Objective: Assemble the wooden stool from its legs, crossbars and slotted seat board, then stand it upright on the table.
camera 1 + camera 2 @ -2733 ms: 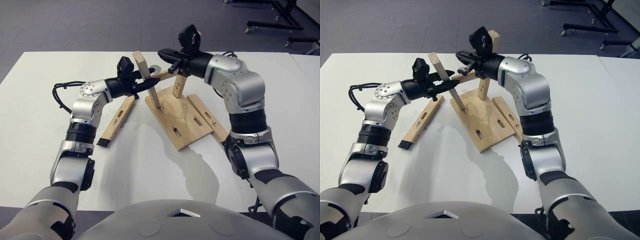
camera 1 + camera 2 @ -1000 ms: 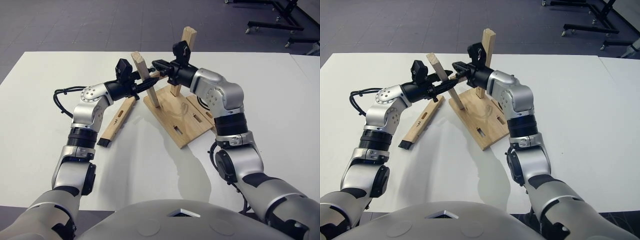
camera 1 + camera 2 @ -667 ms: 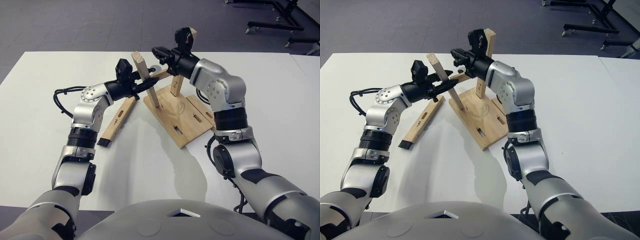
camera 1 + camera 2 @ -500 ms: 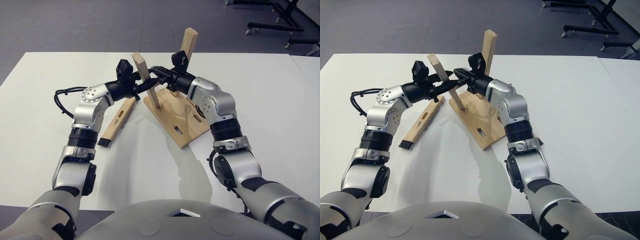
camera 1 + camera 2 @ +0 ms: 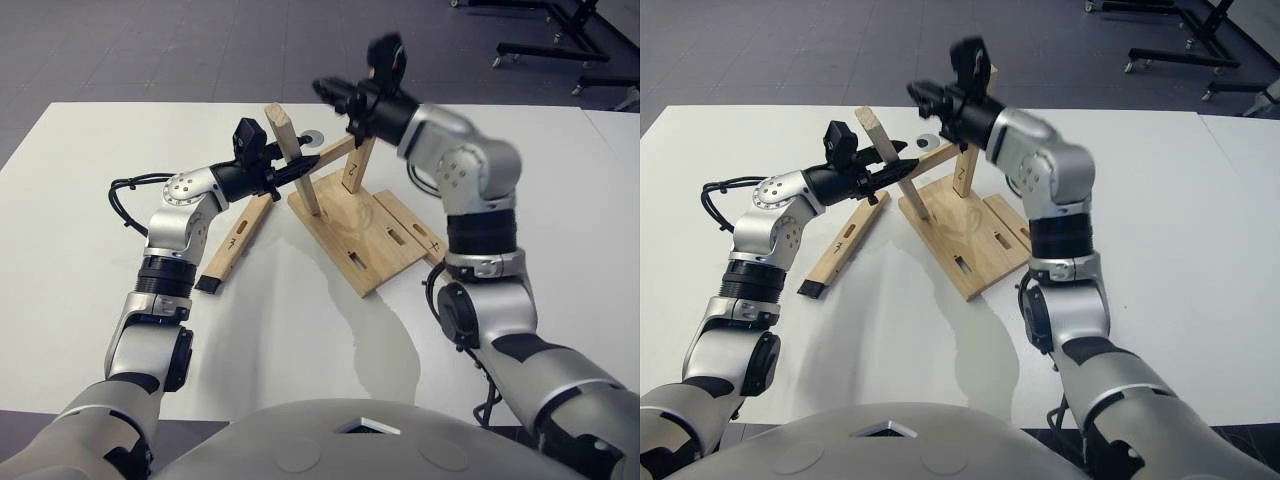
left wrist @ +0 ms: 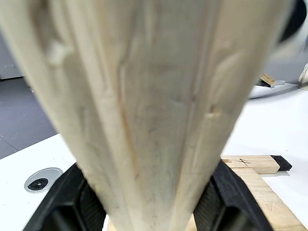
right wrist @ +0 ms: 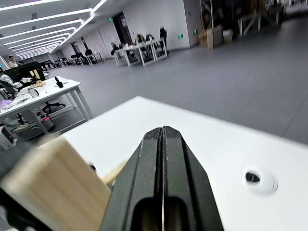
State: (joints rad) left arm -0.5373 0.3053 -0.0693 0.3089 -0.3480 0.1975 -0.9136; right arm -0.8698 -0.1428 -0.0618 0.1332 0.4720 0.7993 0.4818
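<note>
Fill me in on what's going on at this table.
The robot is partway through building the stool. Its left gripper is shut on a tilted leg standing on the seat board. A crossbar runs from it to a second standing leg. The right gripper is shut on nothing, raised over the crossbar. Two loose legs lie on the table, one left and one right of the board.

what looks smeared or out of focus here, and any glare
Left eye view: the right claw is smeared, while the left claw is crisp. Left wrist view: the leaning leg that the left claw grips sits right against the lens and looks soft. Right wrist view: the ceiling light strips glare, and the wood end nearby is blurred.
</note>
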